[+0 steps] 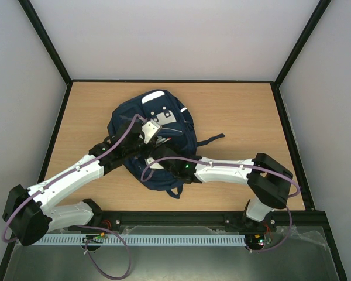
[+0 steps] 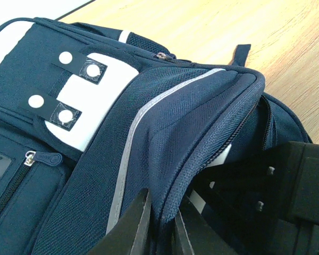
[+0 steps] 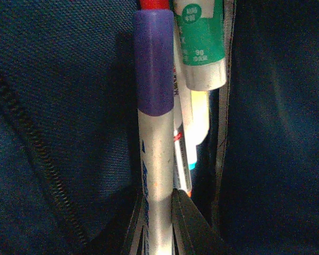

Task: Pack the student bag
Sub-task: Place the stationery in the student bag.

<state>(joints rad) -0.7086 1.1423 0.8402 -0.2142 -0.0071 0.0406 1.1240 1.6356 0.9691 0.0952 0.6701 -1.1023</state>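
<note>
On the left, the left gripper point(image 2: 160, 227) is pinching the edge of the bag's top flap point(image 2: 202, 122); its two fingers are squeezing tight on the cloth & holding it up, so the mouth is gaping open; the student bag point(image 1: 128, 120) is lying in the middle of the table point(image 1: 240, 117), w/ both arms reaching onto it from the near side. Going right, the right gripper point(image 3: 155, 212) is reaching down inside the bag; its fingers are clamping on a white marker point(image 3: 155, 154) w/ a purple cap point(image 3: 154, 69); other pens & a green-label tube point(image 3: 202, 37) are sitting just beside the marker, in the dark inside.

The step is prob. putting the marker in w/ the other pens. To do it well, I think the left side should be holding the flap up & steady, b/c if it is sagging, the zip point(image 2: 239, 127) edge could be catching the right arm; the right side should be pushing the marker straight in, not sideways, so it isn't knocking the tube; it should be letting go only when the marker is lying low enough not to be sliding back out; then it should be backing out slow, along the same line.
</note>
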